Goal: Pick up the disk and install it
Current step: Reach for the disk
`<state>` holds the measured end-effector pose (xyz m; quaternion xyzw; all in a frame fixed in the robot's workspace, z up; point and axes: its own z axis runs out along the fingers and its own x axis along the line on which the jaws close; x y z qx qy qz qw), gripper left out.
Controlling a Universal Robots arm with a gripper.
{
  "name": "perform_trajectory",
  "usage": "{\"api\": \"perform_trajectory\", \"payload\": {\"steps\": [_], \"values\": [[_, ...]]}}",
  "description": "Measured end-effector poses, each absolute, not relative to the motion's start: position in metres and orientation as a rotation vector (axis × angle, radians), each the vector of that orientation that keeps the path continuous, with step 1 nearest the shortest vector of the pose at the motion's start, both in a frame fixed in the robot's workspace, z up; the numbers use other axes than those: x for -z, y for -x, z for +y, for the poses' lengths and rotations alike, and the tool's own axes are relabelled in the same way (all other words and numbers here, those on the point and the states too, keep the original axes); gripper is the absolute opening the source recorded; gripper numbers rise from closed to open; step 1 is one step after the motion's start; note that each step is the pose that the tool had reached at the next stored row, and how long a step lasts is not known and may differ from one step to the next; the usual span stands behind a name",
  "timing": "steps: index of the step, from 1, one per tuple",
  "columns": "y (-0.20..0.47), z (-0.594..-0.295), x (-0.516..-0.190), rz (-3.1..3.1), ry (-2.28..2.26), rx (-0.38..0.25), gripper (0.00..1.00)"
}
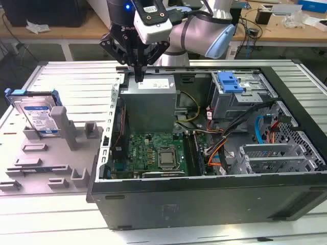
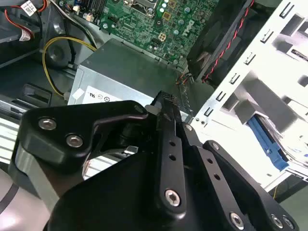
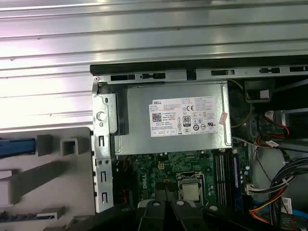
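a ribbed silver worktop (image 1: 71, 79) carries the open computer case (image 1: 204, 204); wooden benches (image 1: 306, 30) stand behind the case. the pincer (image 1: 138, 76) hangs clenched and empty over the case's power supply (image 1: 148, 99), whose white label (image 3: 187, 118) bears print. the disk (image 1: 37, 116), with a white-and-blue label, stands upright in a grey holder (image 1: 64, 125) beside the case, on the exterior view's left.

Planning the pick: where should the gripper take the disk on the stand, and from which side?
Likely the top edge of the disk, from above, pinching across its thickness. It stands near upright with the top free, while the grey stand holds its lower edge.
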<state>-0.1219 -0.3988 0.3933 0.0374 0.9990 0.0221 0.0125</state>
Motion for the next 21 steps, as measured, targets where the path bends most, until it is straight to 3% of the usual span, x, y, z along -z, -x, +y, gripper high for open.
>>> {"api": "perform_trajectory", "payload": {"steps": [21], "values": [[0.141, -0.395, -0.392, 3.114, -0.118, -0.068, 0.11]]}}
